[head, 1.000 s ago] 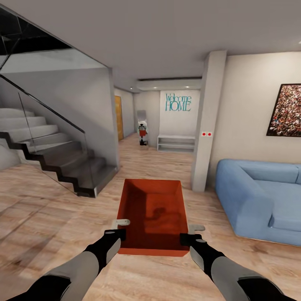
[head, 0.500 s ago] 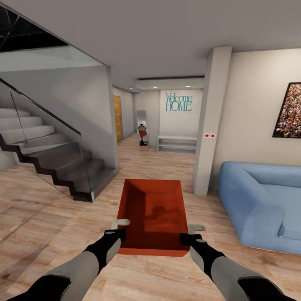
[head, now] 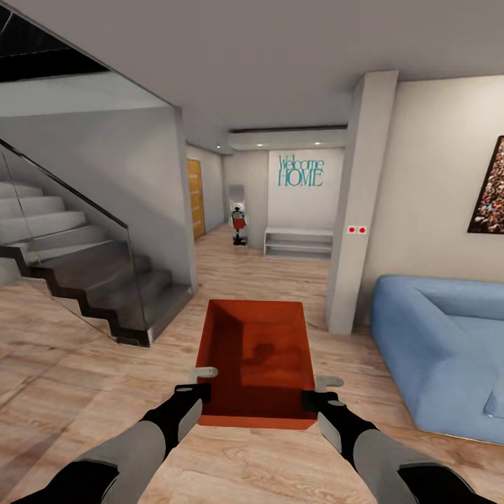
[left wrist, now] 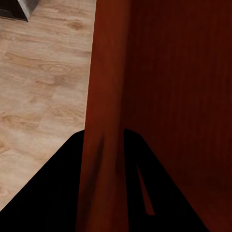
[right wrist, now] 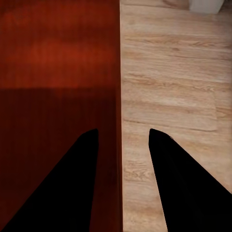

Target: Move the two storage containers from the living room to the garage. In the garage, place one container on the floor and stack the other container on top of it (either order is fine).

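Observation:
One orange-red storage container (head: 255, 357), open-topped and empty, hangs level in front of me above the living room's light wood planks (head: 84, 364). My left gripper (head: 199, 388) is shut on its left wall near the near corner, and my right gripper (head: 316, 393) is open astride its right wall. In the left wrist view the thin red wall (left wrist: 106, 72) runs between the dark fingers of the left gripper (left wrist: 104, 140). In the right wrist view the container (right wrist: 58, 72) has its wall edge between the fingers of the right gripper (right wrist: 121, 140).
A blue sofa (head: 434, 336) stands at the right, nearer than a pale pillar (head: 357, 210). A staircase with a glass balustrade (head: 84, 273) is at the left. Between them a hallway (head: 259, 262) leads to a white low shelf (head: 297, 241) and an orange door (head: 197, 197).
The camera has moved forward: the stairs slid left and the pillar and sofa slid right. The container and both grippers keep the same place in the view.

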Tool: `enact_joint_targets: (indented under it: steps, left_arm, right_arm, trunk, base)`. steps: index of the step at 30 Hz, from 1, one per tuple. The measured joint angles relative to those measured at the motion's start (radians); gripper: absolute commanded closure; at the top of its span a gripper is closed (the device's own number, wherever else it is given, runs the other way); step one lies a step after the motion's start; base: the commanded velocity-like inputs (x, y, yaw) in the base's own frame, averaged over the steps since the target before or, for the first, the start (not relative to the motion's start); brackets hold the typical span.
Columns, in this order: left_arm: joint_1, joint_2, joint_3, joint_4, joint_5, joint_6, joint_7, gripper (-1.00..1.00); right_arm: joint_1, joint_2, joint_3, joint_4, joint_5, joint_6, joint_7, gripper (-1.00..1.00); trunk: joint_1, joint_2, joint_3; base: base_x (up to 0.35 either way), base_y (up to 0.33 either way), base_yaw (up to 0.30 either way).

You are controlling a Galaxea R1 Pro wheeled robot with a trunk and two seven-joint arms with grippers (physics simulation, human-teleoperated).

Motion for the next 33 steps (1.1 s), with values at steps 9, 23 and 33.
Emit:
enact_joint_targets:
  steps: [9, 23, 33]
  left_arm:
    - [0.000, 0.000, -0.001, 0.000, 0.001, -0.001, 0.000, 1.00]
    - [0.000, 0.000, -0.002, 0.001, 0.003, -0.003, 0.001, 1.00]
    - [0.000, 0.000, -0.003, 0.001, 0.005, -0.002, 0.001, 1.00]
  right_arm:
    - [0.000, 0.000, -0.001, 0.000, 0.001, -0.001, 0.000, 1.00]
    - [0.000, 0.000, 0.000, -0.001, 0.002, 0.000, 0.000, 1.00]
    - [0.000, 0.000, 0.000, -0.001, 0.002, 0.001, 0.000, 1.00]
  trunk:
    - [0.000, 0.000, 0.000]
    - [0.000, 0.000, 0.000]
    - [0.000, 0.000, 0.000]
  base:
    - [0.322, 0.000, 0.000]
    - [0.322, 0.000, 0.000]
    - [0.322, 0.000, 0.000]
